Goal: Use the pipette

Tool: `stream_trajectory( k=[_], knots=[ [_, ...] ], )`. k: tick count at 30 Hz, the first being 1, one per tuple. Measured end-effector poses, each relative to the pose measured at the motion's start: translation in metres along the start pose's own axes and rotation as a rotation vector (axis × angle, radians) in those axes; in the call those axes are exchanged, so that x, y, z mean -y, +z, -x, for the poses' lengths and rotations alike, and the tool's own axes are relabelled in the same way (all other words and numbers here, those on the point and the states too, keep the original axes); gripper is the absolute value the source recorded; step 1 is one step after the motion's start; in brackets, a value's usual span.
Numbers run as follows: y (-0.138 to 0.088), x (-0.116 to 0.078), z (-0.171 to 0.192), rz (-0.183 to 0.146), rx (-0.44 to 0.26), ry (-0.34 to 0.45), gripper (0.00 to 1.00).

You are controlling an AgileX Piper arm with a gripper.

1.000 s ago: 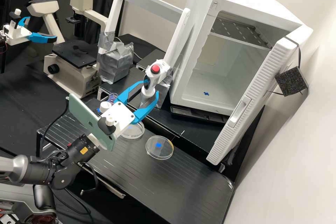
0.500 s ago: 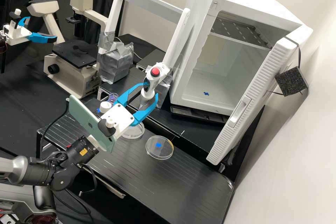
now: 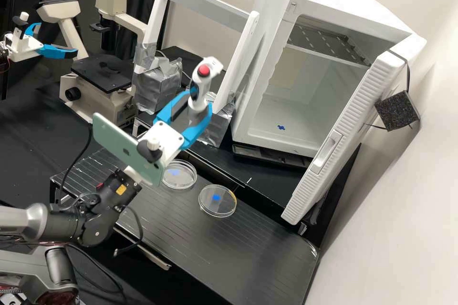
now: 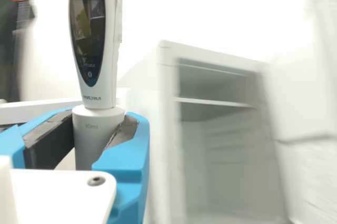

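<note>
from where i stand, the white pipette (image 3: 201, 86) is up in the air over the desk (image 3: 267, 248), and the pincer (image 3: 200, 105) has it round the lower barrel, blue fingers parted only by the barrel's width and bearing on both sides. that's a low grip for what looks a top-heavy tool, so a quick swing could make it pivot. the white frame (image 3: 241, 57) looks near it, though i can't judge the depth; a careless turn might knock the head on an upright and twist the pipette loose. on the way down, too slanted an approach could shove the clear dish (image 3: 180, 181) or the other dish (image 3: 218, 206) aside. and pressing the red button (image 3: 203, 71) might push the barrel down through a slack hold.
</note>
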Motion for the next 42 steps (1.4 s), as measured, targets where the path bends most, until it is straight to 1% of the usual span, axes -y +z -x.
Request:
stream_trajectory(
  k=[3, 6, 7, 10, 12, 13, 14, 15, 16, 19, 22, 24, 26, 28, 33, 34, 35, 36, 37, 38, 40, 42],
  knots=[
    [-0.012, 0.004, -0.018, 0.007, -0.074, -0.088, 0.00],
    [-0.031, 0.007, -0.038, 0.013, -0.129, -0.179, 0.00],
    [-0.040, 0.011, -0.046, 0.010, -0.150, -0.226, 0.00],
    [-0.059, 0.014, -0.066, 0.023, -0.187, -0.298, 0.00],
    [-0.068, 0.017, -0.078, 0.028, -0.197, -0.341, 0.00],
    [-0.072, 0.019, -0.084, 0.036, -0.196, -0.358, 0.00],
    [-0.077, 0.020, -0.095, 0.043, -0.175, -0.380, 0.00],
    [-0.082, 0.019, -0.102, 0.048, -0.172, -0.385, 0.00],
    [-0.084, 0.022, -0.109, 0.044, -0.161, -0.399, 0.00],
    [-0.092, 0.026, -0.134, 0.051, -0.106, -0.429, 0.00],
    [-0.098, 0.031, -0.159, 0.070, -0.042, -0.452, 0.00],
    [-0.098, 0.037, -0.173, 0.074, -0.004, -0.468, 0.00],
    [-0.099, 0.042, -0.190, 0.085, 0.051, -0.477, 0.00],
    [-0.099, 0.045, -0.201, 0.092, 0.090, -0.482, 0.00],
    [-0.100, 0.046, -0.225, 0.109, 0.174, -0.470, 0.00],
    [-0.099, 0.046, -0.231, 0.099, 0.210, -0.473, 0.00],
    [-0.098, 0.045, -0.236, 0.103, 0.234, -0.483, 0.00],
    [-0.099, 0.043, -0.238, 0.100, 0.253, -0.498, 0.00],
    [-0.099, 0.043, -0.239, 0.121, 0.251, -0.524, 0.00],
    [-0.100, 0.046, -0.241, 0.081, 0.256, -0.552, 0.00],
    [-0.102, 0.051, -0.242, 0.056, 0.236, -0.610, 0.00],
    [-0.109, 0.058, -0.244, 0.045, 0.208, -0.651, 0.00]
  ],
)
